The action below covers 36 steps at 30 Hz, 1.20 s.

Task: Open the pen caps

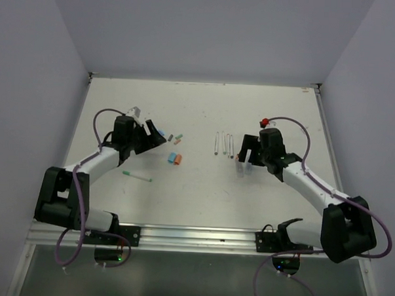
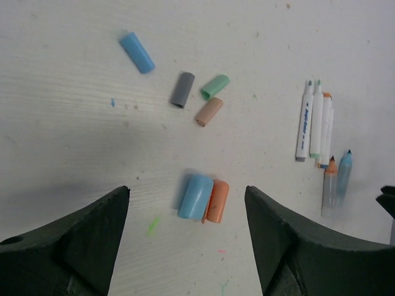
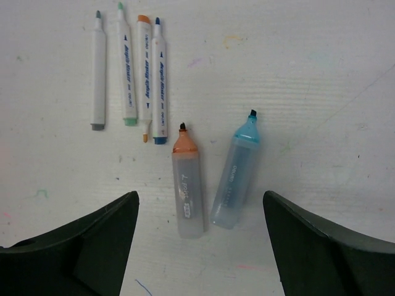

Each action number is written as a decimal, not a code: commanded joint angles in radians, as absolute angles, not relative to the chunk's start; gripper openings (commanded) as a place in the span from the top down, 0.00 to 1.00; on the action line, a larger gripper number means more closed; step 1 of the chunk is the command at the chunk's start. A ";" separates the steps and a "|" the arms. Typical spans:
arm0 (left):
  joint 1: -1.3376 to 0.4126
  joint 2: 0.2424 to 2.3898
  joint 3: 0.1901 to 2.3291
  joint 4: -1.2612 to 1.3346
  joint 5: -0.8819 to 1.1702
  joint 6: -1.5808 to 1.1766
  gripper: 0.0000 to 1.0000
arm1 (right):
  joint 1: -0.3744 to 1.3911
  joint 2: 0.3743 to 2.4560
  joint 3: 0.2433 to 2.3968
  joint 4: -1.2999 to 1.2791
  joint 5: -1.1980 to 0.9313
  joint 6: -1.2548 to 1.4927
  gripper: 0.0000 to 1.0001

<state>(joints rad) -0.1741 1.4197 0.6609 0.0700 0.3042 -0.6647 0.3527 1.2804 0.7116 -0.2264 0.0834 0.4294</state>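
Observation:
Several loose pen caps lie below my left gripper (image 2: 186,192), which is open and holds nothing. A fat light blue cap (image 2: 196,196) and a fat orange cap (image 2: 217,201) lie side by side between its fingers. Farther off are a blue cap (image 2: 137,52), a grey cap (image 2: 182,89), a green cap (image 2: 215,87) and a tan cap (image 2: 209,111). My right gripper (image 3: 200,196) is open over two uncapped marker barrels, one orange-tipped (image 3: 187,185) and one blue-tipped (image 3: 237,172). Several thin uncapped pens (image 3: 126,71) lie beyond them. From above, the left gripper (image 1: 160,137) is near the fat caps (image 1: 175,159) and the right gripper is well to the right of them.
A thin white pen with a green end (image 1: 137,177) lies alone on the table in front of the left arm. A small red part is fixed on the right gripper. Side walls bound the white table (image 1: 195,200) on both sides and at the back.

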 commanded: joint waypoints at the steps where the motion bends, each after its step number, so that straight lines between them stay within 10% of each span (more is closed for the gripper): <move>1: -0.135 1.378 0.782 -0.096 0.099 -0.621 0.21 | 0.383 1.213 0.706 -0.245 0.055 0.445 0.14; 36: 0.048 1.948 1.385 -0.364 -0.316 -0.529 0.38 | 0.594 1.114 0.715 -0.275 -0.063 0.391 0.20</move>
<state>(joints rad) 0.0360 1.9224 1.3369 -0.3752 -0.2771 -0.5377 0.5892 1.1091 0.7116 -0.3004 -0.0322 0.4160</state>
